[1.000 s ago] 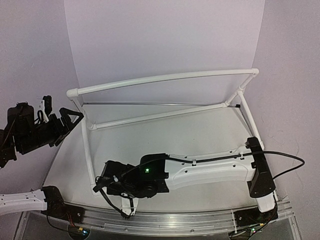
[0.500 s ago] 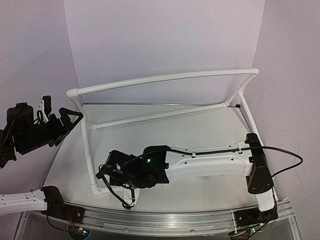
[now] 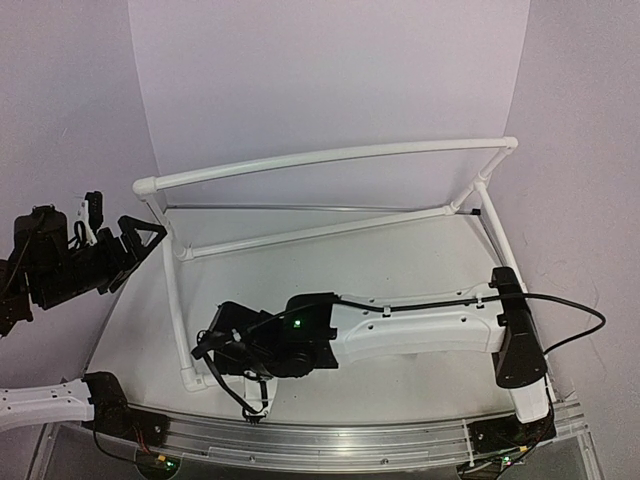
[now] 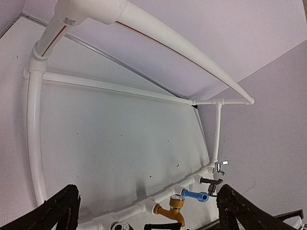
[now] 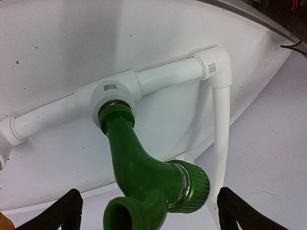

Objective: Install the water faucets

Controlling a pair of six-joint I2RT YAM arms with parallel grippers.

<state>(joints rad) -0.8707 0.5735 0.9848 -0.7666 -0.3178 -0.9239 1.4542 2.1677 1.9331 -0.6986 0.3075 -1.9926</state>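
Note:
The green faucet (image 5: 144,177) is seated in a white tee (image 5: 109,92) of the pipe frame. It hangs between the fingers of my open right gripper (image 5: 152,216), and neither finger touches it. In the top view the right gripper (image 3: 205,362) reaches the frame's near left corner and its arm hides the faucets. In the left wrist view the golden-orange (image 4: 175,211), blue (image 4: 194,195), dark grey (image 4: 211,181) and silver (image 4: 219,166) faucets sit along the near pipe. My left gripper (image 3: 150,240) hangs open and empty at the far left.
The white pipe frame (image 3: 330,155) stands across the table, with a raised back rail and a lower rail (image 3: 310,230). Its left upright (image 4: 33,120) is near my left gripper. Lilac walls close the back and both sides. A metal rail (image 3: 350,440) runs along the near edge.
My right gripper has opened a little wider and drawn slightly back from the near edge. The left arm has not moved.

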